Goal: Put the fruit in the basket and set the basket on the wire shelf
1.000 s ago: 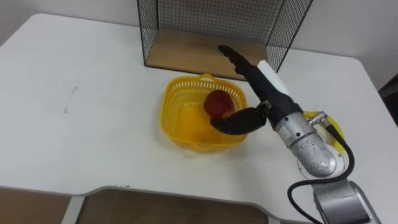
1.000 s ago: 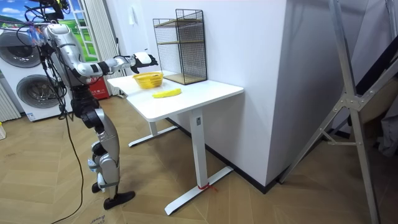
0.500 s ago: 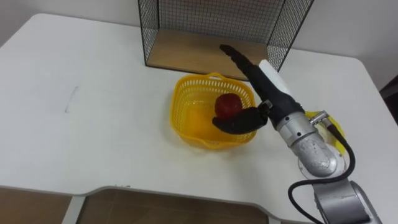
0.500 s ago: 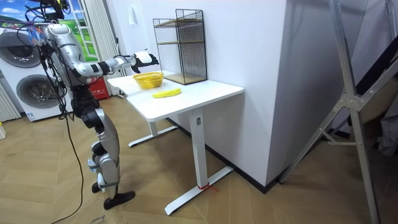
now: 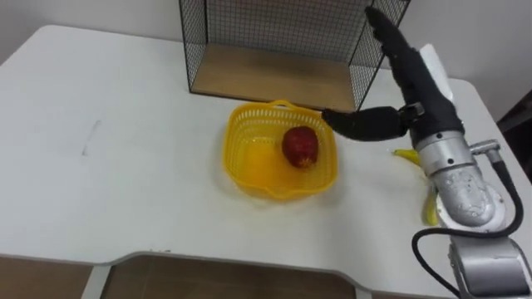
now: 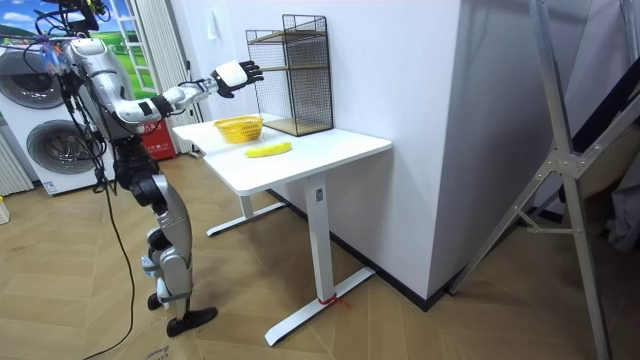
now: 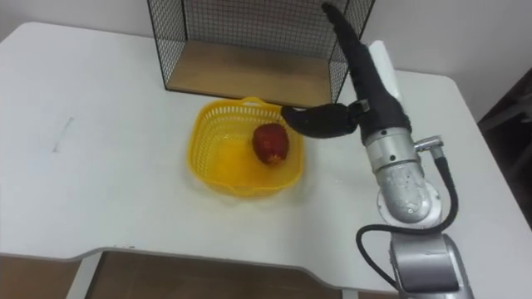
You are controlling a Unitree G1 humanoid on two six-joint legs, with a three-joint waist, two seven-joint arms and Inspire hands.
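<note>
On the white table (image 5: 125,191), at the centre of the frame, sits the yellow basket (image 5: 234,141). The red fruit (image 5: 300,145) lies inside it, toward its right wall. Right of the basket, part of a banana (image 5: 406,154) peeks out from behind the right arm. Above, at the upper right, the right hand (image 5: 413,91) hangs in the air, empty, with fingers straight and thumb spread leftward. Farthest off, along the top edge, stands the wire shelf (image 5: 274,33) with its wooden floor board (image 5: 266,71).

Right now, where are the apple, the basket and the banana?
apple (image 5: 300,145): left eye view, its middle.
yellow basket (image 5: 231,143): left eye view, left rim.
banana (image 6: 268,150): room view, its middle.
</note>
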